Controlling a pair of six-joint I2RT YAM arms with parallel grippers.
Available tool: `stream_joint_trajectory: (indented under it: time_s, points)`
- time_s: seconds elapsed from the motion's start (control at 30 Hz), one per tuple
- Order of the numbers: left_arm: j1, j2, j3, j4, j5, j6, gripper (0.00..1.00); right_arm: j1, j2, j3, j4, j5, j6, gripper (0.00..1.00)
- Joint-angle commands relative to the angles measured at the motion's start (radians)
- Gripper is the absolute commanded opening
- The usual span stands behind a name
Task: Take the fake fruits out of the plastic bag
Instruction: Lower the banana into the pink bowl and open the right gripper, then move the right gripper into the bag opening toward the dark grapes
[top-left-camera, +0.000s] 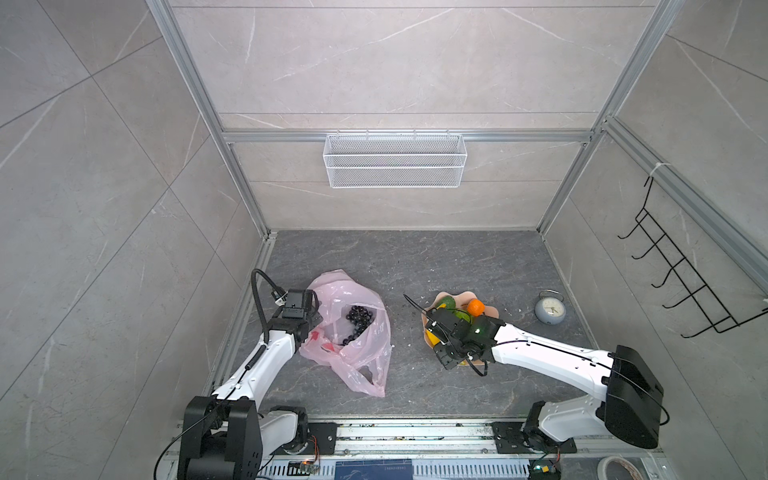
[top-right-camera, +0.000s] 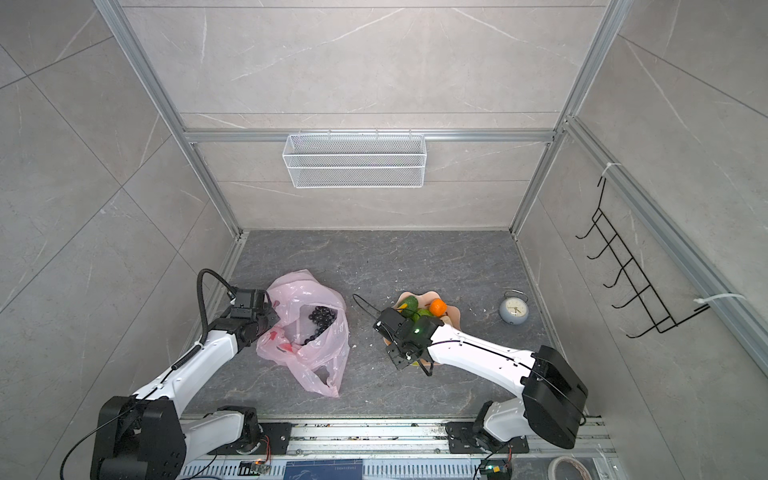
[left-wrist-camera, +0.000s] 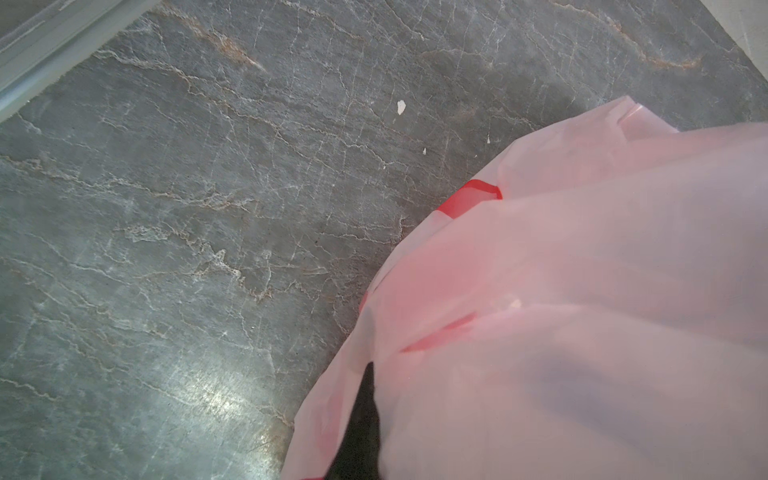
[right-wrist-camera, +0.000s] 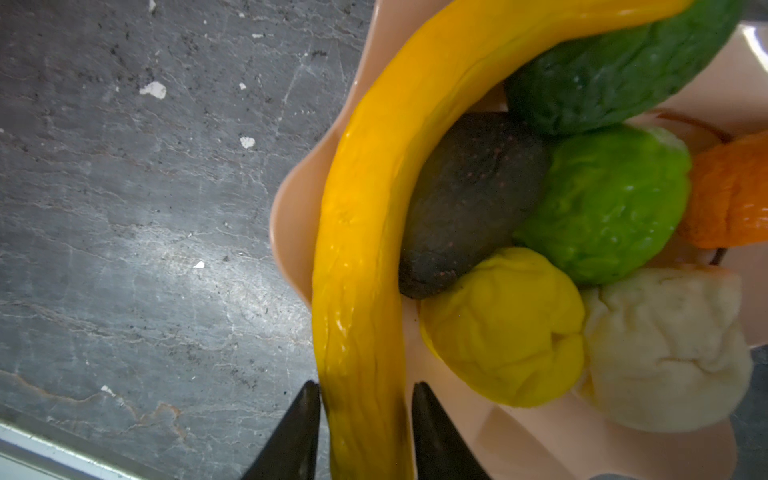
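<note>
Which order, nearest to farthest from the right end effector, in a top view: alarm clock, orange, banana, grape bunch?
1. Banana, between its jaws.
2. Orange, just behind.
3. Grape bunch, left, in plastic bag.
4. Alarm clock, far right.

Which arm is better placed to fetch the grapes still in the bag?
Probably right. The left jaws are shut on the plastic bag, holding it open. The right jaws only straddle the banana lying on the plate, so that arm is freer.

The banana runs off-frame — both ends cut off.
</note>
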Motion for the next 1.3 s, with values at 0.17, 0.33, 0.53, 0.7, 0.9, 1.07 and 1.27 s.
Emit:
stream_joint_trajectory:
  time_s: [0.17,0.33,0.53,0.7,0.9,1.07,1.27]
  points:
    - [0.002,-0.001,0.019,0.029,0.041,0.032,0.0,0.029,-0.058,0.045,-0.105,0.114,0.044,0.55]
    - [-0.028,-0.009,0.03,0.042,0.081,0.056,0.0,0.082,-0.092,0.138,-0.118,0.14,0.068,0.59]
    - [-0.124,0.004,0.045,0.036,0.085,0.048,0.0,0.188,0.003,0.284,0.025,0.106,0.112,0.54]
    - [-0.2,0.026,0.069,0.024,0.062,0.029,0.0,0.201,0.212,0.47,0.184,-0.066,0.193,0.44]
    - [-0.205,0.043,0.081,0.013,0.06,0.01,0.0,0.164,0.497,0.734,0.12,-0.098,0.227,0.35]
    - [-0.206,0.059,0.08,0.016,0.059,-0.011,0.0,0.086,0.622,0.794,0.126,-0.128,0.256,0.29]
    - [-0.205,0.085,0.07,0.052,0.085,-0.018,0.0,0.027,0.732,0.874,0.145,-0.156,0.252,0.27]
